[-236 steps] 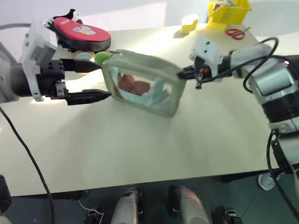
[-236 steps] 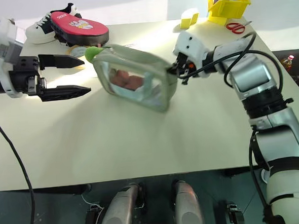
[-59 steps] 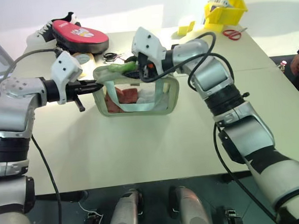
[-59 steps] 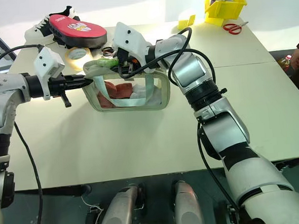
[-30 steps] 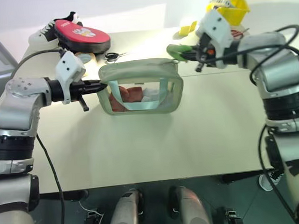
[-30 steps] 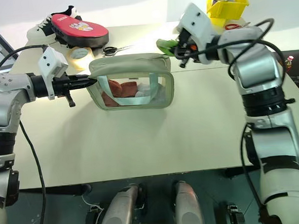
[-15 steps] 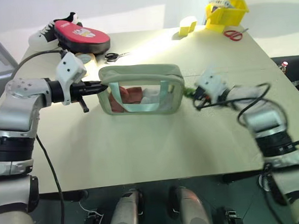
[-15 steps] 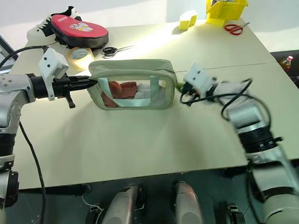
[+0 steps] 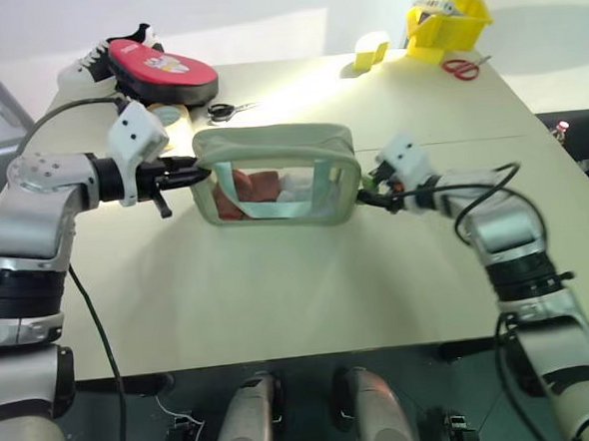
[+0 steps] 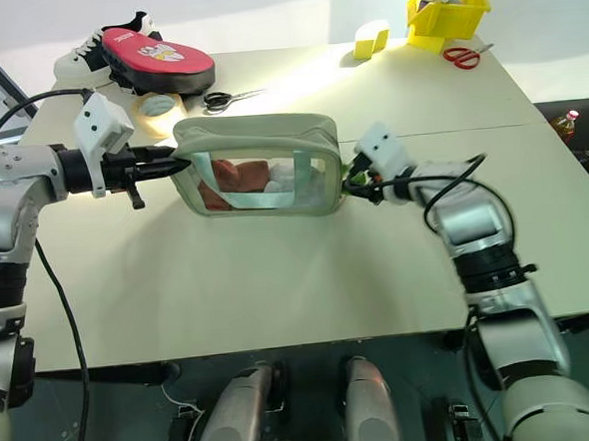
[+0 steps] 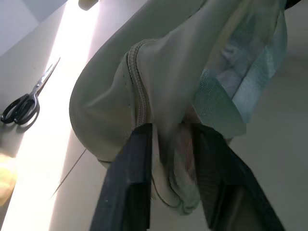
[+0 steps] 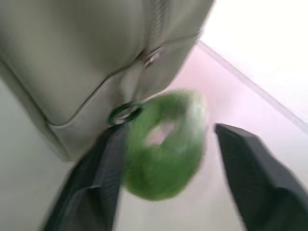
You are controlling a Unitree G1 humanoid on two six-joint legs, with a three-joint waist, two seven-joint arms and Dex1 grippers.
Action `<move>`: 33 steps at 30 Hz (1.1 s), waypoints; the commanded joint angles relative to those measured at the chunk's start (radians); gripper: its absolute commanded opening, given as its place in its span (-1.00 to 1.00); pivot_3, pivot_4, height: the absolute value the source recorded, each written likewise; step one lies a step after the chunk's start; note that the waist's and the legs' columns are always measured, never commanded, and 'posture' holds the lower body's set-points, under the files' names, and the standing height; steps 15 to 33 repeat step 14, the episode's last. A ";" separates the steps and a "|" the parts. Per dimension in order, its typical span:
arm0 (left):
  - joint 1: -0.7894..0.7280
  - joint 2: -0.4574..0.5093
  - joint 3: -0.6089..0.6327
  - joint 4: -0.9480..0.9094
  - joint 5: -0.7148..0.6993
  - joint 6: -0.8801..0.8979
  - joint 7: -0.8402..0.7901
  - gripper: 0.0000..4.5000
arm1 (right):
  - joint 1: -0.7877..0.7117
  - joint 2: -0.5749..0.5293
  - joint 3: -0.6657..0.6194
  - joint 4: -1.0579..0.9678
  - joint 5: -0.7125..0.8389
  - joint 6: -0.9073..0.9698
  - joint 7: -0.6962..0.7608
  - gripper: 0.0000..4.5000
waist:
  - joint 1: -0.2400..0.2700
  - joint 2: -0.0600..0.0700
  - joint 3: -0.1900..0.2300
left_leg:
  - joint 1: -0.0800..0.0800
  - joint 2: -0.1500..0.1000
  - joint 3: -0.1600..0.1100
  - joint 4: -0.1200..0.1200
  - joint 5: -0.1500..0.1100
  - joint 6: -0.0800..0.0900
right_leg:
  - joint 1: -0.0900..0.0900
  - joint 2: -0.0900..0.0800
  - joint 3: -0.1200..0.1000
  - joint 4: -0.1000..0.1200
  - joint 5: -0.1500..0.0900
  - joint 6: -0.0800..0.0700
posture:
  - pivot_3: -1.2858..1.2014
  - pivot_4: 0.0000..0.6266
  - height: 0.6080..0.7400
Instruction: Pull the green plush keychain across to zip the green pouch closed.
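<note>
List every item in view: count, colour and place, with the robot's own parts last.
pouch: one, pale green, table centre, zipper shut.
plush keychain: one, lime green, hanging at the pouch's right end.
table: one, cream.
oval pad: one, red and black, far left corner.
shoe: one, white and black, behind the pad.
tape roll: one, pale, near the pad.
scissors: two; black-handled behind the pouch, red-handled far right.
bin: one, yellow, far right.
block: one, yellow, beside the bin.
left end effector: fingers around the pouch's left end.
right end effector: open around the keychain.

Bare table point(image 9: 278, 281) lies before the green pouch point(image 9: 277, 174).
</note>
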 commanded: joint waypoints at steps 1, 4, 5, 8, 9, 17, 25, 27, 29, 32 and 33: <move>-0.022 0.044 0.060 0.003 -0.020 0.003 -0.017 0.42 | -0.079 -0.105 -0.048 -0.015 0.039 -0.035 0.123 1.00 | 0.001 0.000 0.000 | 0.000 0.000 0.000 0.000 0.000 0.000 | 0.000 0.000 0.000 0.000 0.000 0.000 | 0.03 -0.52 1.00; -0.044 0.079 0.094 0.028 -0.050 0.032 -0.043 0.98 | -0.139 -0.169 -0.066 -0.069 0.142 0.043 0.265 1.00 | -0.002 0.000 0.000 | 0.000 0.001 0.000 -0.001 0.000 0.000 | 0.000 0.000 0.000 -0.001 0.000 0.000 | 0.03 -0.52 1.00; -0.058 0.095 0.109 0.037 -0.063 0.052 -0.052 0.98 | -0.157 -0.185 -0.077 -0.108 0.197 0.094 0.314 1.00 | -0.003 0.000 0.000 | 0.001 0.001 0.000 -0.001 0.000 0.000 | 0.000 0.000 0.000 -0.001 0.000 0.000 | 0.03 -0.52 1.00; -0.103 0.138 0.134 0.056 -0.098 0.134 -0.070 0.98 | -0.191 -0.195 -0.096 -0.192 0.294 0.190 0.359 1.00 | -0.005 0.000 0.000 | 0.000 0.002 0.000 -0.001 0.000 0.000 | -0.001 -0.001 0.000 -0.001 0.000 0.000 | 0.03 -0.52 1.00; -0.109 0.152 0.139 0.057 -0.111 0.151 -0.086 0.98 | -0.197 -0.192 -0.100 -0.211 0.312 0.210 0.355 1.00 | -0.006 0.000 0.000 | 0.000 0.002 0.000 -0.001 0.000 0.000 | -0.001 -0.001 0.000 -0.001 0.000 0.000 | 0.03 -0.52 1.00; -0.099 0.182 0.161 0.058 -0.133 0.151 -0.106 0.98 | -0.207 -0.167 -0.103 -0.265 0.357 0.268 0.296 1.00 | -0.001 0.000 0.000 | 0.000 0.001 0.000 -0.001 -0.002 -0.003 | -0.001 -0.003 0.000 -0.002 -0.002 -0.003 | 0.03 -0.52 1.00; -0.099 0.182 0.161 0.058 -0.133 0.151 -0.106 0.98 | -0.207 -0.167 -0.103 -0.265 0.357 0.268 0.296 1.00 | -0.001 0.000 0.000 | 0.000 0.001 0.000 -0.001 -0.002 -0.003 | -0.001 -0.003 0.000 -0.002 -0.002 -0.003 | 0.03 -0.52 1.00; -0.099 0.182 0.161 0.058 -0.133 0.151 -0.106 0.98 | -0.207 -0.167 -0.103 -0.265 0.357 0.268 0.296 1.00 | -0.001 0.000 0.000 | 0.000 0.001 0.000 -0.001 -0.002 -0.003 | -0.001 -0.003 0.000 -0.002 -0.002 -0.003 | 0.03 -0.52 1.00; -0.099 0.182 0.161 0.058 -0.133 0.151 -0.106 0.98 | -0.207 -0.167 -0.103 -0.265 0.357 0.268 0.296 1.00 | -0.001 0.000 0.000 | 0.000 0.001 0.000 -0.001 -0.002 -0.003 | -0.001 -0.003 0.000 -0.002 -0.002 -0.003 | 0.03 -0.52 1.00; -0.099 0.182 0.161 0.058 -0.133 0.151 -0.106 0.98 | -0.207 -0.167 -0.103 -0.265 0.357 0.268 0.296 1.00 | -0.001 0.000 0.000 | 0.000 0.001 0.000 -0.001 -0.002 -0.003 | -0.001 -0.003 0.000 -0.002 -0.002 -0.003 | 0.03 -0.52 1.00; -0.099 0.182 0.161 0.058 -0.133 0.151 -0.106 0.98 | -0.207 -0.167 -0.103 -0.265 0.357 0.268 0.296 1.00 | -0.001 0.000 0.000 | 0.000 0.001 0.000 -0.001 -0.002 -0.003 | -0.001 -0.003 0.000 -0.002 -0.002 -0.003 | 0.03 -0.52 1.00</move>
